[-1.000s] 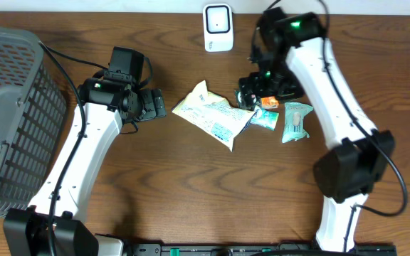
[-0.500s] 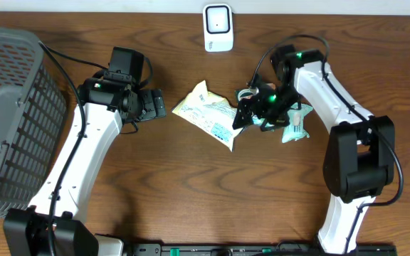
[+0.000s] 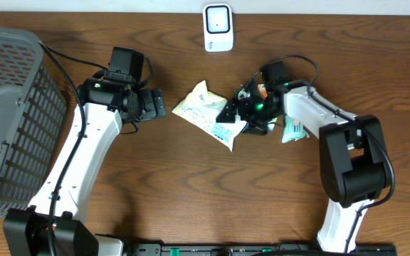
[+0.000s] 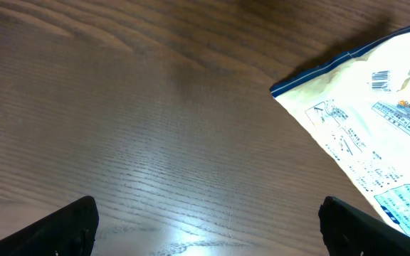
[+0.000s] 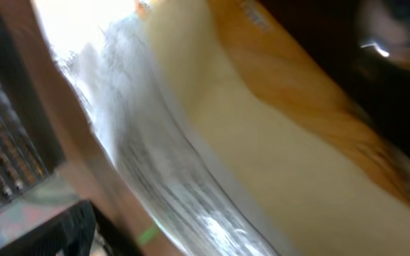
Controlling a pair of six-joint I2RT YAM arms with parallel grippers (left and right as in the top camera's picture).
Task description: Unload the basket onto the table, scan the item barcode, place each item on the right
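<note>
Showing one cream pouch (image 3: 202, 108), one scanner (image 3: 218, 27), one basket (image 3: 16, 121)

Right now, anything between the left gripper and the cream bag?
Nothing: only bare wooden table separates the left gripper from the cream bag, seen in the overhead and left wrist views.

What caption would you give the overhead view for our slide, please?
Right gripper over the cream packet, white scanner beyond; left gripper hovers open opposite.
</note>
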